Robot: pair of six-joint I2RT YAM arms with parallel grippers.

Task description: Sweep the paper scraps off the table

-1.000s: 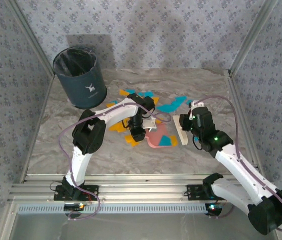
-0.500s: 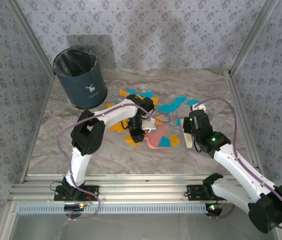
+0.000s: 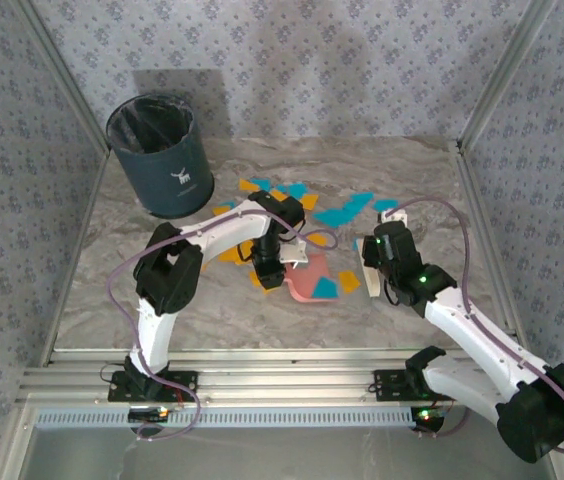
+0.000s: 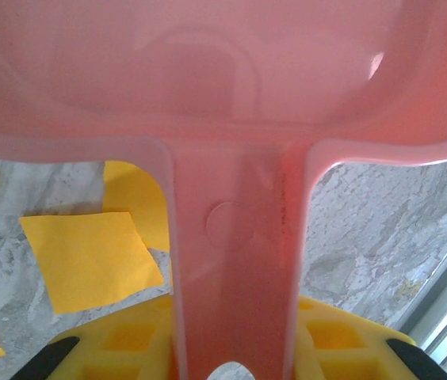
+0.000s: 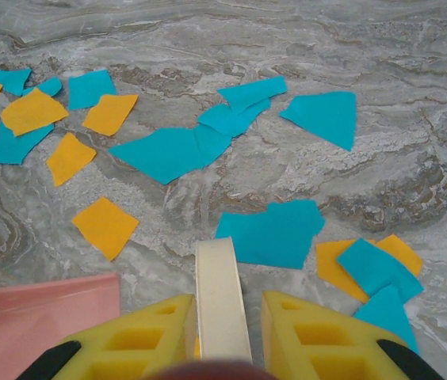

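Observation:
Orange-yellow and cyan paper scraps (image 3: 347, 212) lie scattered over the grey marble table (image 3: 422, 175). My left gripper (image 3: 272, 268) is shut on the handle (image 4: 235, 261) of the pink dustpan (image 3: 312, 287), whose pan rests on the table with one cyan scrap (image 3: 325, 287) in it. In the left wrist view, orange scraps (image 4: 89, 257) lie beside the handle. My right gripper (image 3: 374, 262) is shut on a cream brush (image 5: 219, 297), just right of the dustpan (image 5: 41, 317). A large cyan scrap (image 5: 275, 231) lies right ahead of the brush tip, with more cyan and orange scraps (image 5: 172, 152) beyond.
A dark blue waste bin (image 3: 162, 155) with a black liner stands at the table's far left corner. Aluminium frame rails (image 3: 262, 355) run along the near edge, and floral walls close in the sides and back.
My right gripper has carried the brush slightly left and nearer, closer to the dustpan. The left arm has drawn the dustpan a little toward the near edge, its elbow swinging left.

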